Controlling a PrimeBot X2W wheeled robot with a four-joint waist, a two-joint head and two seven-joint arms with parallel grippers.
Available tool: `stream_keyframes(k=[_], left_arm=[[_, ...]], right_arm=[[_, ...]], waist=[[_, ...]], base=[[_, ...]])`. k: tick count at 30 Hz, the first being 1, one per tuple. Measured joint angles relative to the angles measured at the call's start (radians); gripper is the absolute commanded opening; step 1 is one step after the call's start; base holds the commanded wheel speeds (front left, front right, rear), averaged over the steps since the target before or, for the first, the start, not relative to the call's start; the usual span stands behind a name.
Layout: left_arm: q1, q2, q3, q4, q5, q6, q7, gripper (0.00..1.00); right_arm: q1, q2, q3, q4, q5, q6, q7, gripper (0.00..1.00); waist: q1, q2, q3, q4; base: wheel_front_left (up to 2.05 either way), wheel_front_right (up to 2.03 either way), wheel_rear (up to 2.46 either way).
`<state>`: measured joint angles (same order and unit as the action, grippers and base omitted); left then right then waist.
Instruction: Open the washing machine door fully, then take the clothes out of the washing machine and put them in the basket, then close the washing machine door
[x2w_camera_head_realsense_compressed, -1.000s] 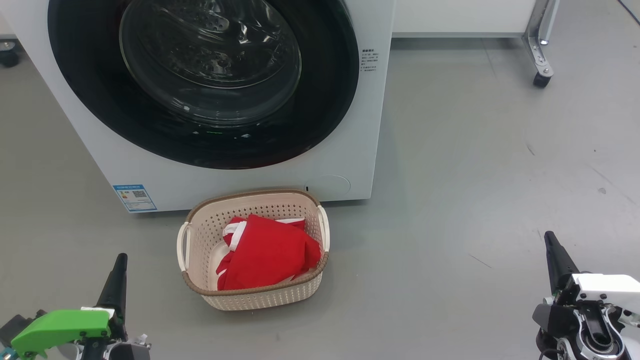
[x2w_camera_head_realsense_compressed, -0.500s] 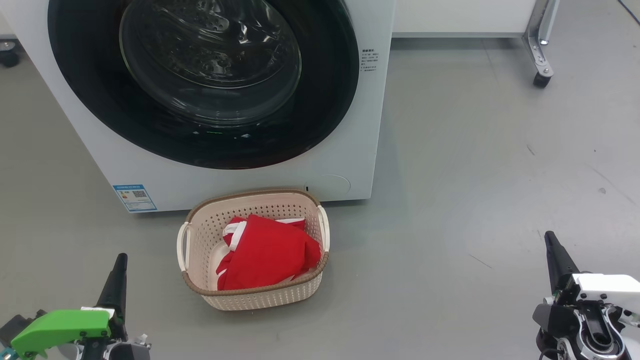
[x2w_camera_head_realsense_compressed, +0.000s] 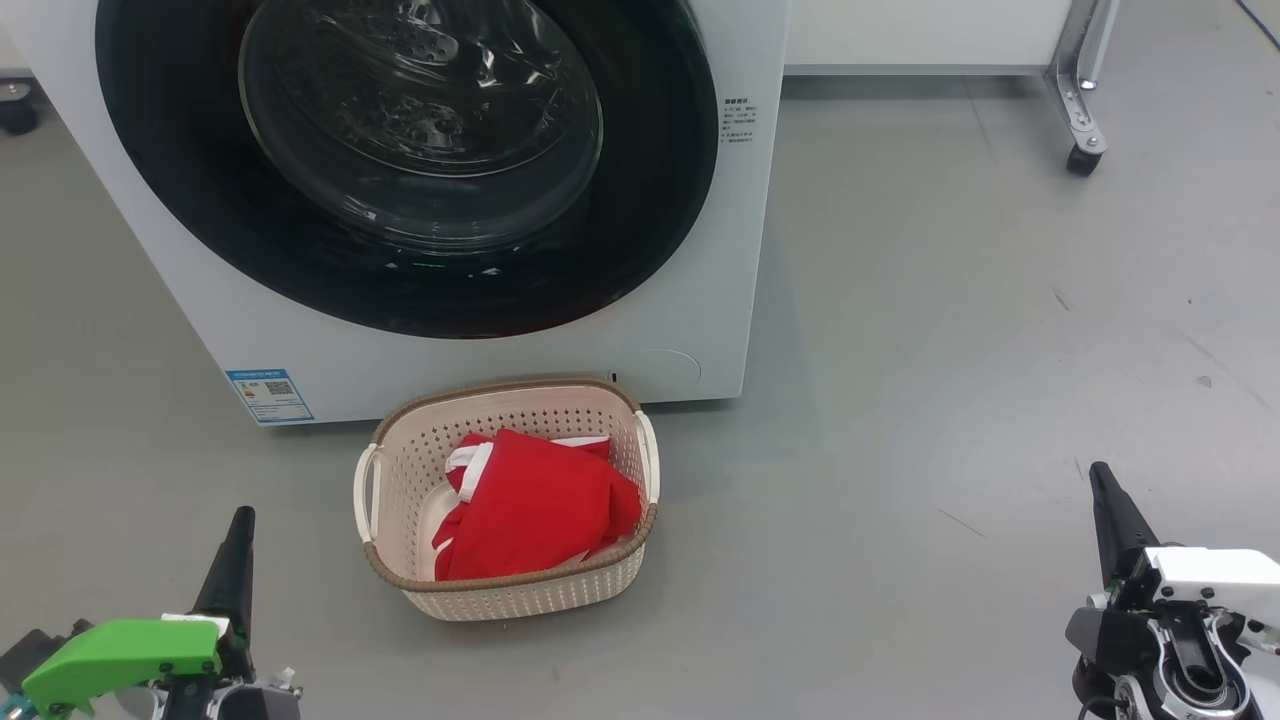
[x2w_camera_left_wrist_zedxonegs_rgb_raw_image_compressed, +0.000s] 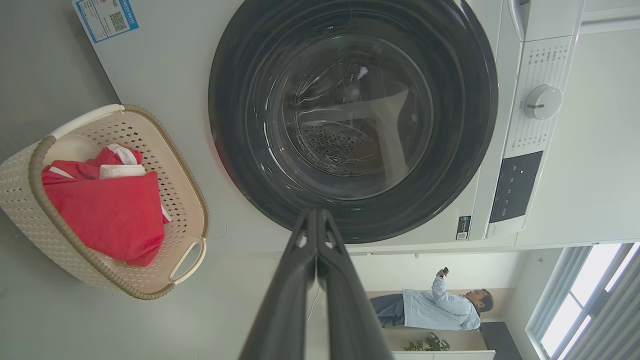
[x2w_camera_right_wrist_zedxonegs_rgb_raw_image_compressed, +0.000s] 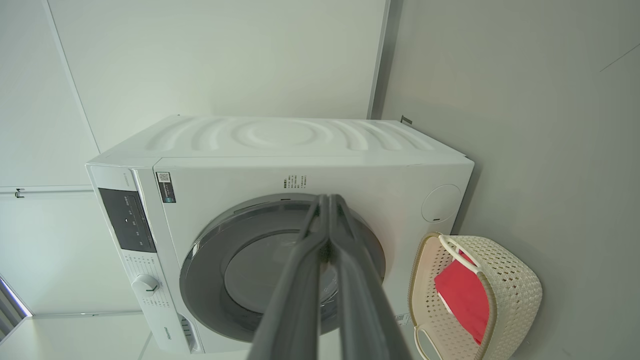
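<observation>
**Door shut, clothes in the basket, both arms parked**

Nearest the robot, the left end effector (x2w_camera_head_realsense_compressed: 239, 520) and the right end effector (x2w_camera_head_realsense_compressed: 1102, 478) hang low over the grey floor (x2w_camera_head_realsense_compressed: 950, 400), well apart from each other and from everything else. Both are clenched, their dark fingers pressed together, and neither holds anything. Across the last second nothing has shifted: not the arms, not the basket, not the door. I judge that stillness as a resting pose after the work, not a pause in the middle of a step.

Just beyond, the basket (x2w_camera_head_realsense_compressed: 520, 598) sits on the floor close to the foot of the washing machine (x2w_camera_head_realsense_compressed: 700, 300). The clothes (x2w_camera_head_realsense_compressed: 535, 505), red with white trim, lie bunched inside it, mostly toward its right side.

Behind the basket, the washing machine door (x2w_camera_head_realsense_compressed: 655, 200) sits closed and flush with the white front. Through its glass the steel drum shows no red fabric, so all three parts of the task look done.

As for writing, a small blue label (x2w_camera_head_realsense_compressed: 269, 396) at the lower left of the front carries a QR code, and its text is too small to read. A block of printed text (x2w_camera_head_realsense_compressed: 739, 120) right of the door is equally illegible. In the left wrist view a dial (x2w_camera_left_wrist_zedxonegs_rgb_raw_image_compressed: 543, 101) and a dark control panel (x2w_camera_left_wrist_zedxonegs_rgb_raw_image_compressed: 515, 185) show no readable brand. Farther off, a person (x2w_camera_left_wrist_zedxonegs_rgb_raw_image_compressed: 435, 310) stands in the room.
</observation>
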<state>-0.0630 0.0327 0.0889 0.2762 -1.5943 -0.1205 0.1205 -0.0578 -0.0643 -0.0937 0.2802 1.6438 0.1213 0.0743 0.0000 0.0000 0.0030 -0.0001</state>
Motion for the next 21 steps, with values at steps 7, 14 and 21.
stream_keyframes(k=[7,14,21], left_arm=[[0.0,0.0,0.0,0.0,0.0,0.0,0.0,0.0],[0.0,0.0,0.0,0.0,0.0,0.0,0.0,0.0],[0.0,0.0,0.0,0.0,0.0,0.0,0.0,0.0]], right_arm=[[0.0,0.0,-0.001,0.0,0.0,0.0,0.001,0.0],[0.0,0.0,-0.001,0.0,0.0,0.0,0.001,0.0],[0.0,0.001,-0.002,-0.001,0.0,0.0,0.001,0.0]], waist=[[0.0,0.0,0.0,0.0],[0.0,0.0,0.0,0.0],[0.0,0.0,0.0,0.0]], base=[[0.0,0.0,0.0],[0.0,0.0,0.0],[0.0,0.0,0.0]])
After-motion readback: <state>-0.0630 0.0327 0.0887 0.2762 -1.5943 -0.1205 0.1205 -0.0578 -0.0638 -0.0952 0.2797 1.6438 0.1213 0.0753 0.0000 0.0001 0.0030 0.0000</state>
